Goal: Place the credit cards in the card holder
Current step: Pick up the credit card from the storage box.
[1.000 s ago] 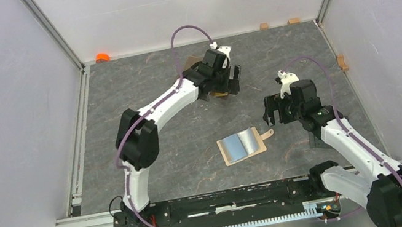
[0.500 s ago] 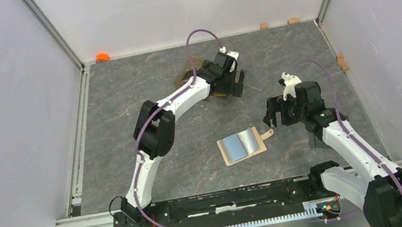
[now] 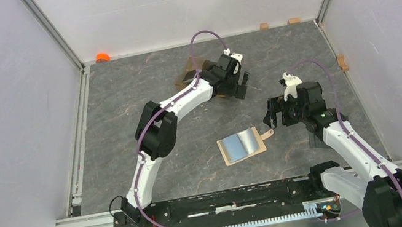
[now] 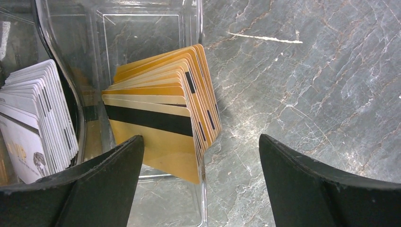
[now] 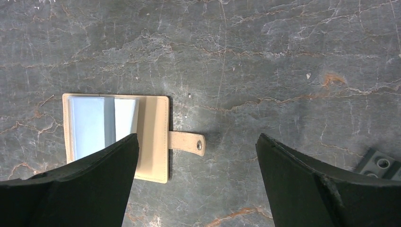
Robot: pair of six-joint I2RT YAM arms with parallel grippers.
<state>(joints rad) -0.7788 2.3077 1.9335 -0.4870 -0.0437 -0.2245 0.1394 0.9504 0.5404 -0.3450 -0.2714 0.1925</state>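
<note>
The card holder [image 3: 242, 145] lies open on the table, tan with light blue pockets [image 5: 90, 125] facing up and its snap tab [image 5: 187, 142] pointing right. My right gripper [image 3: 271, 117] hovers open just right of it, over the tab, its midpoint [image 5: 196, 138] holding nothing. Orange-gold credit cards [image 4: 156, 118] stand fanned in a clear divided box [image 4: 142, 28], with silver-white cards [image 4: 33, 118] in the compartment to their left. My left gripper [image 3: 238, 85] hangs open above the box's right edge, its jaws [image 4: 201, 139] straddling the gold stack's corner and bare table.
The clear box [image 3: 186, 73] sits at the back centre under the left arm. An orange object [image 3: 102, 57] lies in the back left corner. Small wooden blocks [image 3: 263, 25] line the back wall and right wall [image 3: 342, 62]. A grey part [image 5: 380, 163] lies near the right gripper.
The left arm stretched further out, carrying its open gripper slightly right over the box. The right gripper dipped a little nearer to the card holder's tab.
</note>
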